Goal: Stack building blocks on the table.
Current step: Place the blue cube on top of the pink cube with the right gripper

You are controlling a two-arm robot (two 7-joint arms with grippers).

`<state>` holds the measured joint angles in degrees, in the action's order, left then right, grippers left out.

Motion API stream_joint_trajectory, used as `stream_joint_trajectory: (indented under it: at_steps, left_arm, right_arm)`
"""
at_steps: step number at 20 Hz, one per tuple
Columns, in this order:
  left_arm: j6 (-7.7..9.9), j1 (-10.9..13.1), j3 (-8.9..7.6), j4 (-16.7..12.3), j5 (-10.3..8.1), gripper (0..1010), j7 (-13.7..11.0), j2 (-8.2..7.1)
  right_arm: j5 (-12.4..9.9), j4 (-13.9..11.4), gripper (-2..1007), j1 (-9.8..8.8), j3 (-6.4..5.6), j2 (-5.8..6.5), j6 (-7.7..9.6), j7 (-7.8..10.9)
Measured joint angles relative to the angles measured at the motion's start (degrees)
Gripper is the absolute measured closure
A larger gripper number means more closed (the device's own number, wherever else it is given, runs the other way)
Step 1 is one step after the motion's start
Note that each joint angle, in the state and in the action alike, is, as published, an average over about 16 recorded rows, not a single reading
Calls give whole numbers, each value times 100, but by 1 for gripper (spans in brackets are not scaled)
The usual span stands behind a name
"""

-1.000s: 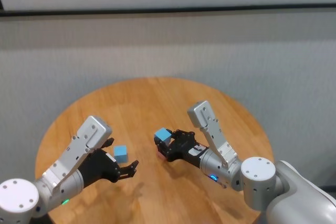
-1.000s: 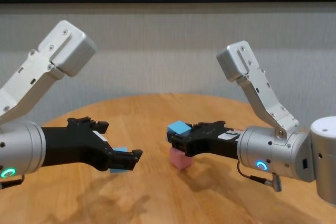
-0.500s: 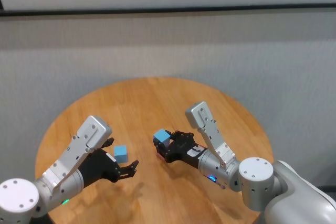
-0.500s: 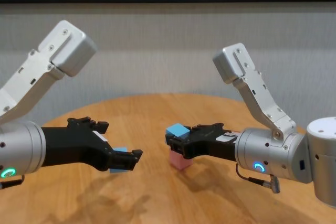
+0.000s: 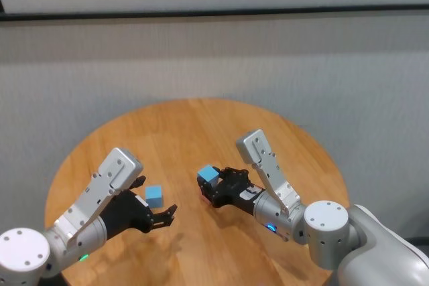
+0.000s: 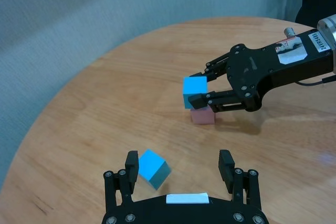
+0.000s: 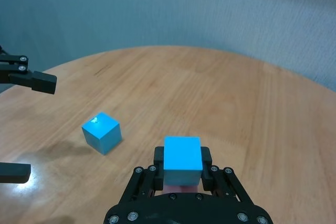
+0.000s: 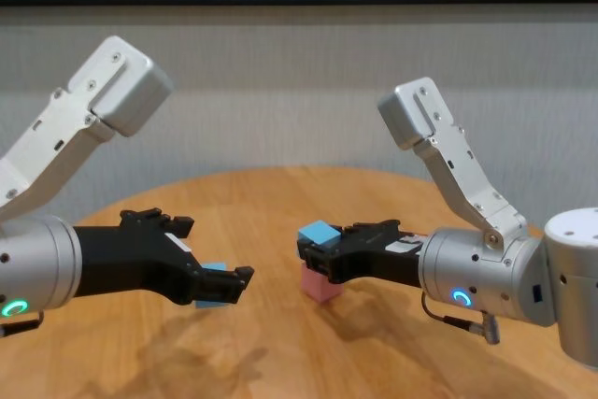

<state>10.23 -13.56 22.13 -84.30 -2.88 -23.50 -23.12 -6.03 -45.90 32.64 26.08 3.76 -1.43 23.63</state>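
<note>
1. Our right hand (image 8: 316, 255) is clamped on a small matte light blue cube (image 8: 318, 233), with one finger on each of its side faces.
2. That held light blue cube sits directly over a small matte pale pink cube (image 8: 322, 285), which rests on the large round wood-grain surface (image 5: 201, 132) just under our right fingertips.
3. In the left wrist view the held cube (image 6: 195, 87) appears to rest on the top of the pink cube (image 6: 202, 115), slightly offset toward its far edge; we cannot tell whether the two faces fully touch.
4. Our left hand (image 6: 180, 164) hovers low over the surface with its fingers spread wide and nothing between them.
5. A second small matte light blue cube (image 6: 153, 168) lies on the surface just ahead of our left hand, close to one finger (image 6: 132, 163) and turned at an angle to it, untouched.
6. That loose cube (image 5: 154, 196) sits well apart from the pink cube, off to the side of our right hand, toward our left hand (image 5: 155, 200).
</note>
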Motion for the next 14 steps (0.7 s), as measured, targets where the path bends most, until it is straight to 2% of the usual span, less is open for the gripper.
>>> stream_joint_trajectory:
  at_steps: [14]
  left_arm:
    - [0, 0, 0, 0, 0, 10, 0, 0]
  right_arm:
    - [34, -132, 635, -79, -33, 37, 96, -32]
